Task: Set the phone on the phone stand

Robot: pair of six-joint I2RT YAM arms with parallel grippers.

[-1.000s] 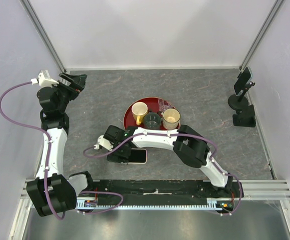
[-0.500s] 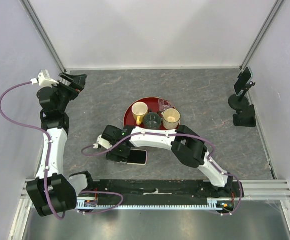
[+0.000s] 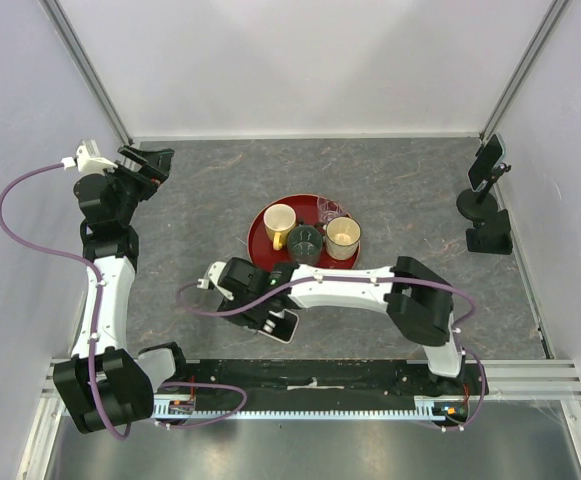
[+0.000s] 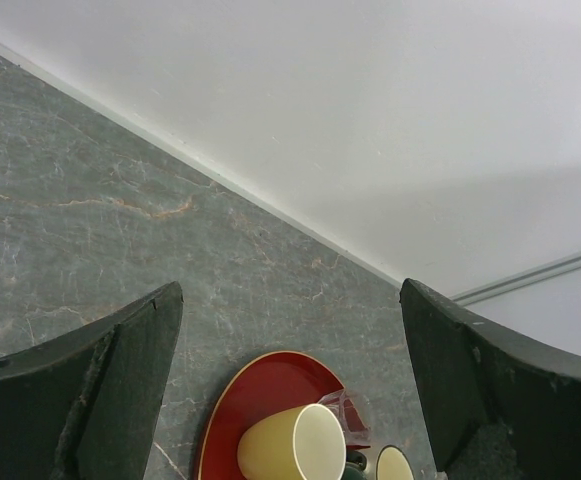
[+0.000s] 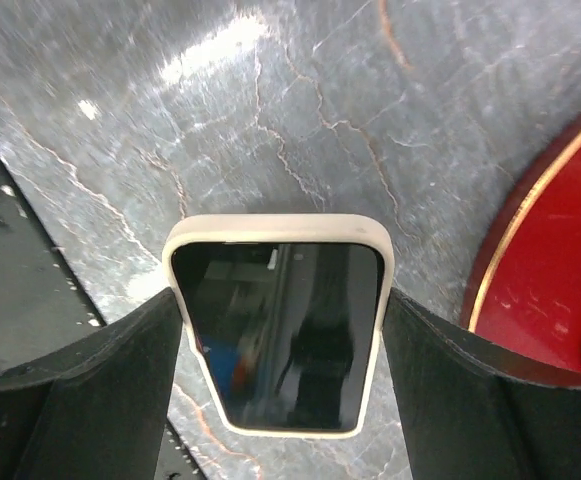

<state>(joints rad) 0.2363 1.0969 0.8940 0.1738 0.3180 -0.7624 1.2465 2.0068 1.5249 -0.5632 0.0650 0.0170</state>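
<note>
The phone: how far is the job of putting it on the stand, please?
Done: the right gripper grips the phone by both long edges, beside the red tray. In hand: the lift; I cannot tell whether the phone is off the table. Left: carrying it to the phone stand at the far right edge and setting it there. The left gripper hangs open, far left.

A round red tray point(image 3: 255, 232) sits near the middle of the grey marbled table point(image 3: 410, 190). On it stands a yellow mug point(image 3: 278, 224) at the left and a second yellow mug point(image 3: 343, 237) at the right. A dark green cup point(image 3: 305, 241) is between them, with a clear glass point(image 3: 326, 210) just behind. A white wall point(image 3: 300, 60) rises at the table's far edge.
</note>
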